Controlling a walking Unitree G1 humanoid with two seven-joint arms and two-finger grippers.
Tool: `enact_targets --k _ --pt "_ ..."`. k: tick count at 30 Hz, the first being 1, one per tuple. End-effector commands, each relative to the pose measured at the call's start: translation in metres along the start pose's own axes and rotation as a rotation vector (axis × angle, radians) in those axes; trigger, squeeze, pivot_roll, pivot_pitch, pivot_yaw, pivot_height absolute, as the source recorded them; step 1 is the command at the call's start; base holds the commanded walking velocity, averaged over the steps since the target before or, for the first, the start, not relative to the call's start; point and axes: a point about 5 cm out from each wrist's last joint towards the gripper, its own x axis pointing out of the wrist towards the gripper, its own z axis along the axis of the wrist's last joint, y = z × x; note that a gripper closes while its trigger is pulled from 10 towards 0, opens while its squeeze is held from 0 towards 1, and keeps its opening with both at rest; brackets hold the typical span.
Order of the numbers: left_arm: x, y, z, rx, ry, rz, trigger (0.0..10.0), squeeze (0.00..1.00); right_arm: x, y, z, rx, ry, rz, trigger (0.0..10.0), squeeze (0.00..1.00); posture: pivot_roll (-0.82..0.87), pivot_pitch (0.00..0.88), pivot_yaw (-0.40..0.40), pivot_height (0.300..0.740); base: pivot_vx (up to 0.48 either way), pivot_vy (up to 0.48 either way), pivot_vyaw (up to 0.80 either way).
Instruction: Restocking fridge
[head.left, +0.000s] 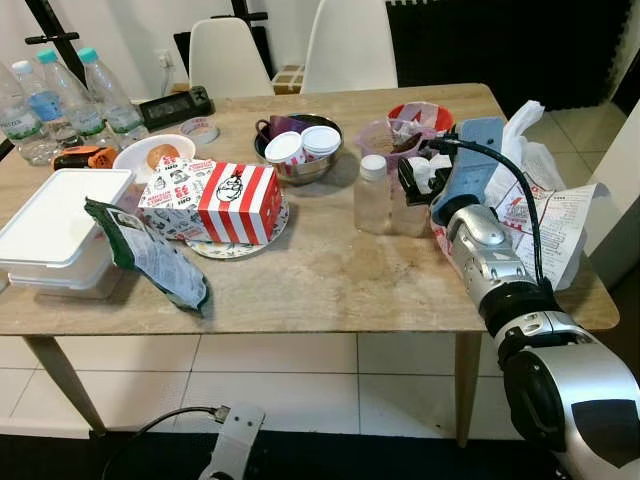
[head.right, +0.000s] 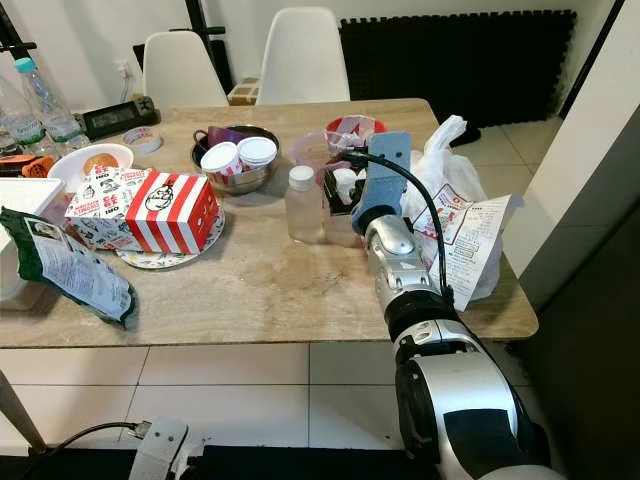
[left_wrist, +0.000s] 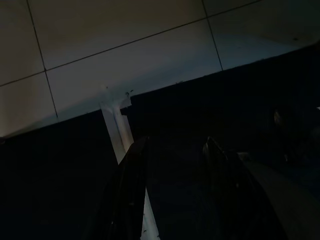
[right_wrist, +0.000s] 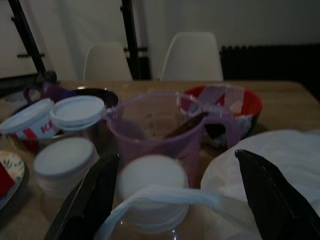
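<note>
I am judging the restocking as barely begun: the table (head.left: 330, 270) is carrying everything, and no fridge is showing in front of me. The striped box (head.left: 238, 203), the green bag (head.left: 150, 255), the white tub (head.left: 55, 228), the steel bowl (head.left: 300, 165) with two lidded cups, the water bottles (head.left: 60, 100) and the clear bottle (head.left: 373, 195) are all sitting on the wood, so all of it is waiting to be carried.

I am reaching my right pincer (right_wrist: 170, 200) over the table's right end, beside the shopping bag (head.left: 545, 200). Its fingers (right_wrist: 95, 192) are standing wide apart, holding nothing, with a small white-lidded jar (right_wrist: 152, 187) between them and a loop of white plastic lying across the gap. I am taking this jar as my target. It is standing upright just in front of the purple jug (right_wrist: 155, 130), with the clear bottle close beside it; its lid is flat and round, though blurred.

My left pincer (left_wrist: 172, 190) is hanging idle high above the floor, in front of the table, fingers a little parted and empty.
</note>
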Motion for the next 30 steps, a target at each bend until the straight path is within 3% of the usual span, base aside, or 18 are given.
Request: enact_targets --k 1,24,25,26,27,30 --pt "-0.0041 0.0064 -0.0074 -0.006 0.029 0.013 10.0 0.0 0.0003 0.0049 -0.0065 0.002 0.042 0.018 10.0 0.0 0.02 0.227 0.05 0.726 0.0 0.0 0.0" --pt "-0.0022 0.0029 -0.004 0.005 0.035 -0.002 10.0 0.0 0.002 0.0013 -0.0049 -0.062 0.114 0.076 10.0 0.0 0.01 0.214 0.045 0.726 0.0 0.0 0.0" --pt "-0.0021 0.0027 -0.0039 0.006 0.036 -0.003 10.0 0.0 0.0019 0.0016 -0.0052 -0.059 0.118 0.085 8.7 0.0 0.01 0.214 0.045 0.726 0.0 0.0 0.0" --pt "-0.0019 0.0024 -0.0037 0.006 0.036 -0.003 10.0 0.0 0.0018 0.0016 -0.0057 -0.053 0.123 0.092 4.7 0.0 0.01 0.212 0.044 0.726 0.0 0.0 0.0" --pt "-0.0018 0.0022 -0.0034 0.005 0.036 -0.004 10.0 0.0 0.0017 0.0016 -0.0061 -0.048 0.129 0.099 3.9 0.0 0.01 0.212 0.044 0.726 0.0 0.0 0.0" --pt "-0.0012 0.0014 -0.0028 0.004 0.036 -0.005 10.0 0.0 0.0014 0.0011 -0.0071 -0.053 0.141 0.113 3.6 0.0 0.0 0.21 0.043 0.726 0.0 0.0 0.0"
